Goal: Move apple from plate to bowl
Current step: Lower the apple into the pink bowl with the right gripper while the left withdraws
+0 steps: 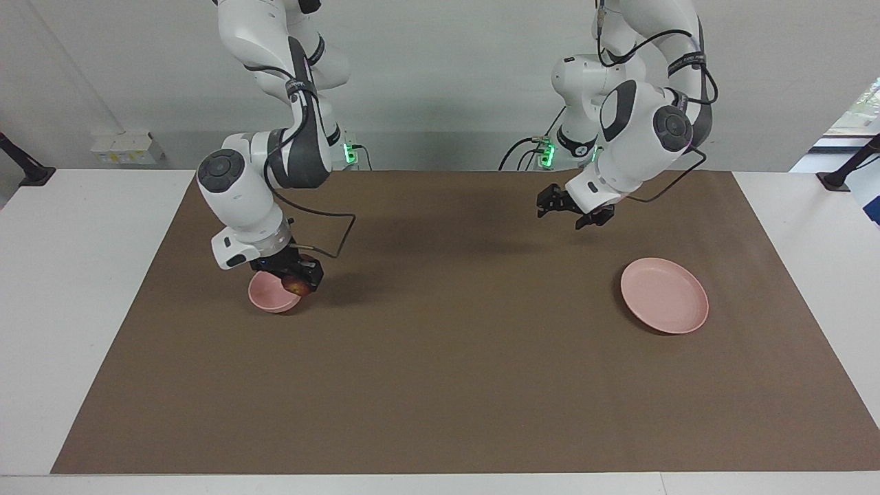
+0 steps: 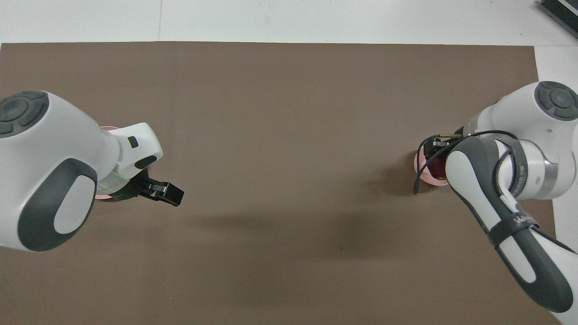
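While the right gripper (image 1: pixel 297 275) is in the air above the bowl (image 1: pixel 269 294), its fingers are clamped on the apple (image 1: pixel 295 286), held above the rim. Toward the left arm's end from the bowl, the left gripper (image 1: pixel 568 209) moves with fingers spread, above the mat (image 1: pixel 454 371) near the bare plate (image 1: pixel 664 295).

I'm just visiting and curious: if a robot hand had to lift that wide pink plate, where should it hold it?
Probably by the rim. The plate lies flat, bare and shallow on the brown mat, too wide to span, so a hand would likely pinch its low raised edge from above, one finger inside. The left hand, which moves in the air near it, is closest.
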Available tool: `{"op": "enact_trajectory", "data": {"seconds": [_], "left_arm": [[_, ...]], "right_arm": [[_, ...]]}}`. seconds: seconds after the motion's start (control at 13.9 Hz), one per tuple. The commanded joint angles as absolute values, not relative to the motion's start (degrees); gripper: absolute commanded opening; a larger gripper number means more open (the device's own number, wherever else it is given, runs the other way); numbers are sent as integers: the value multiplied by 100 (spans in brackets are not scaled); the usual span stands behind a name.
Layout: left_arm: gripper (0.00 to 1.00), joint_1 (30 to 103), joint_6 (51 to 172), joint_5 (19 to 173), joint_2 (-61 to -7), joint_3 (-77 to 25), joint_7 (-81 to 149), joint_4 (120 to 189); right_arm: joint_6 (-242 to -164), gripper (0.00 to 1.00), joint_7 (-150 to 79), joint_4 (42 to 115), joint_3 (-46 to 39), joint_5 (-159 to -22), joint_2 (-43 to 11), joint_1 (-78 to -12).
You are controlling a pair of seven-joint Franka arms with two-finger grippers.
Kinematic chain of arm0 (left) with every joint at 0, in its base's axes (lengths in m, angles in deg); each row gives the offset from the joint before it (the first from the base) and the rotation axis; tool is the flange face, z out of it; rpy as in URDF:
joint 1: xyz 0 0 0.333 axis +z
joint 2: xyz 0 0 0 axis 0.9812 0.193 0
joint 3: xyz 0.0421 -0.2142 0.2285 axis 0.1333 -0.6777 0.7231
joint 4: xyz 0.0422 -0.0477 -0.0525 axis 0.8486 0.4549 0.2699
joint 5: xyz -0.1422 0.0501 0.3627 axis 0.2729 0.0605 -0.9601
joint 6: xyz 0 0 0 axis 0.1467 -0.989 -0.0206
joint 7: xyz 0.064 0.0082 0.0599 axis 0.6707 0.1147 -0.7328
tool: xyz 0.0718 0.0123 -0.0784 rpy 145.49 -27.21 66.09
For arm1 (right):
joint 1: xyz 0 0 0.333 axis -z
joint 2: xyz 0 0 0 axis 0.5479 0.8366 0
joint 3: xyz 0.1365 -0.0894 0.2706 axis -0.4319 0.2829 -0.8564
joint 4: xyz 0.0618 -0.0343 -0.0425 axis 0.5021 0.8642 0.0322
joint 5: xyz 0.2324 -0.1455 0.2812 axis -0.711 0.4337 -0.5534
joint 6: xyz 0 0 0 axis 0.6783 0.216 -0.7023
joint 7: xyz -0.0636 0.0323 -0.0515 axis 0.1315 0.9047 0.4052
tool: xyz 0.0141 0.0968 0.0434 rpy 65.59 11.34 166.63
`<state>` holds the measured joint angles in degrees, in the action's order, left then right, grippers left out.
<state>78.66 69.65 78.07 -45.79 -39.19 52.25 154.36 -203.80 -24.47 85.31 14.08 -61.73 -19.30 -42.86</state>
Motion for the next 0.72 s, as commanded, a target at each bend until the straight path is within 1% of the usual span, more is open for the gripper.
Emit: {"op": "enact_trajectory", "data": {"seconds": [0.0,0.07,0.29,0.43,0.5,0.57,0.65], "left_arm": [[100,7948,6798,7412,-4518,-3961,5145,14956],[100,8018,6859,7236,-4466,-3961,5171,14746],[100,8247,6466,7208,-4185,-3961,5180,13780],[100,8239,6386,7225,-4245,-3822,5180,13558],[100,8117,6290,7260,-4280,-3429,5189,13462],[100,7941,6141,7278,-4281,-3086,5206,13226],[100,7896,6026,7278,-4272,-3013,5206,13015]], "right_arm": [[-20428,0,-2607,8988,1342,-5794,-2308,-4167],[-20454,0,-2589,8988,1325,-5785,-2300,-4044],[-20682,0,-2458,9076,1316,-5794,-2221,-4095],[-20771,0,-2431,9076,1316,-5863,-2160,-4113],[-20788,1,-2335,9076,1307,-5890,-2063,-4122],[-20797,5,-2282,9067,1307,-5890,-2045,-4122],[-20823,10,-2282,9067,1298,-5890,-2036,-4113]]}}
